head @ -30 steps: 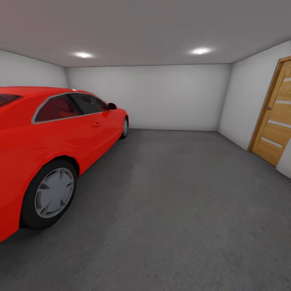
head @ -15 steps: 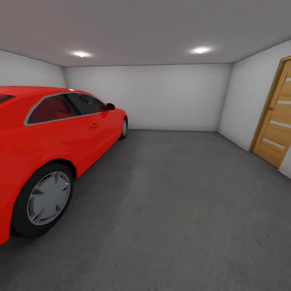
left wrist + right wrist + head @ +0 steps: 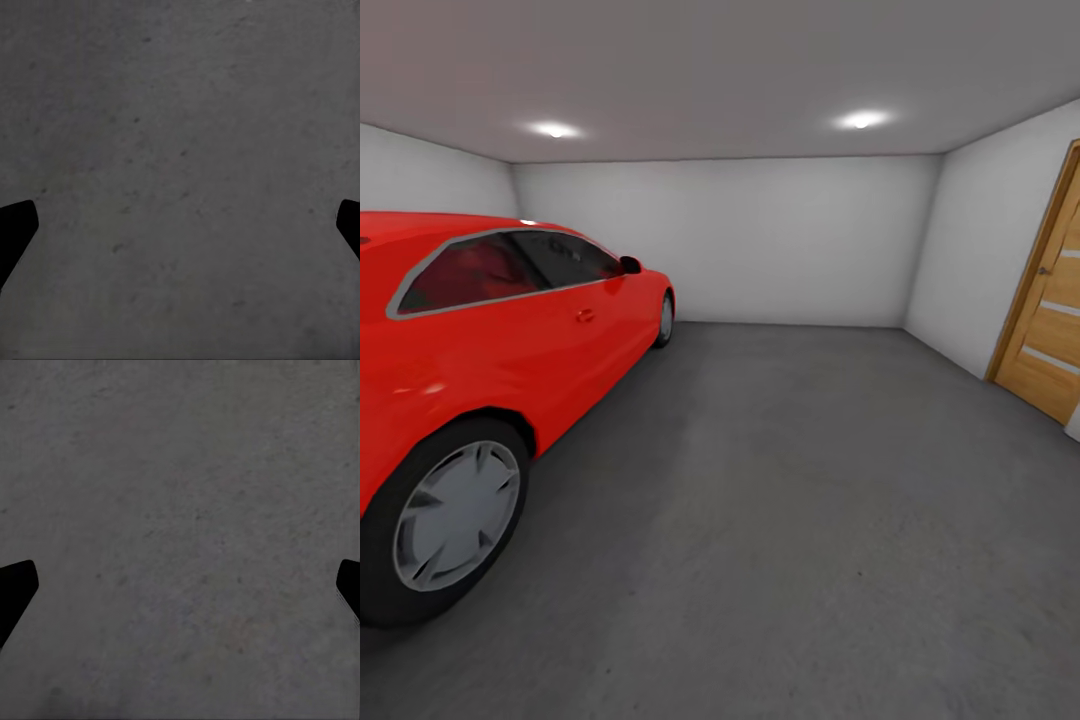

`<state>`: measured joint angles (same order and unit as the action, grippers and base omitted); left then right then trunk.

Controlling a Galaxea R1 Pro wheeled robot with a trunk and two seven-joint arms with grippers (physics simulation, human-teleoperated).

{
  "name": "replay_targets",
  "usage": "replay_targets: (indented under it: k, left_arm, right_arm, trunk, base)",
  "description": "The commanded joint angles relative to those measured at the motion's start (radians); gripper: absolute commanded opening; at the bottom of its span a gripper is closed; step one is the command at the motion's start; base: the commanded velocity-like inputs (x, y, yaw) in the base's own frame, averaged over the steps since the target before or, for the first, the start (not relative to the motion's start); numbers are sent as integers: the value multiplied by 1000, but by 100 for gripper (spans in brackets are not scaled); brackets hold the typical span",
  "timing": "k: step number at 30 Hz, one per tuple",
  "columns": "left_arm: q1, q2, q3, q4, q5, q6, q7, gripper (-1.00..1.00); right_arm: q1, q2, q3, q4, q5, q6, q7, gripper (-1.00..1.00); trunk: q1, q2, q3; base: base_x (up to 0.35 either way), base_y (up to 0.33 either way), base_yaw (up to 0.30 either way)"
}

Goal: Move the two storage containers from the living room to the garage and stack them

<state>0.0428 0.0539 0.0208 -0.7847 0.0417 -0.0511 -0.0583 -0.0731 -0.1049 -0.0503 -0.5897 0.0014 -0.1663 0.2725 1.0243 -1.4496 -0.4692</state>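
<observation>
I am in the garage, over its dark grey speckled concrete floor (image 3: 790, 520). The two storage containers are out of view. In the left wrist view my left gripper (image 3: 180, 232) is open, its dark fingertips (image 3: 15, 232) far apart above bare concrete with nothing between them. My right gripper (image 3: 180, 592) is open in the same way in the right wrist view, its fingertips (image 3: 15, 592) wide over the concrete and holding nothing.
A red coupe (image 3: 490, 350) stands along the left side, its rear wheel (image 3: 450, 520) close to me. A wooden plank door (image 3: 1050, 310) is in the right wall. White walls (image 3: 780, 240) close the far end. Open floor stretches ahead between car and door.
The head camera has advanced into the garage: the car has slid left and grown larger, the door has slid toward the right edge. Nothing in the room itself has moved.
</observation>
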Motion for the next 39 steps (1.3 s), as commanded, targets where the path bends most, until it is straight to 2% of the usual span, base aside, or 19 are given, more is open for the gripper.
replay_targets:
  k: [1,26,39]
  left_arm:
    - [0,0,2,-1,4,-1,-6,100]
    - [0,0,2,-1,4,-1,-6,100]
    - [0,0,2,-1,4,-1,-6,100]
  right_arm:
    - [-1,1,-5,1,0,-2,8,100]
    - [-1,1,-5,1,0,-2,8,100]
    - [-1,1,-5,1,0,-2,8,100]
  trunk:
    - [1,0,-1]
    - [1,0,-1]
    - [1,0,-1]
  base:
    - [345,0,0]
    - [345,0,-3]
    - [345,0,-186]
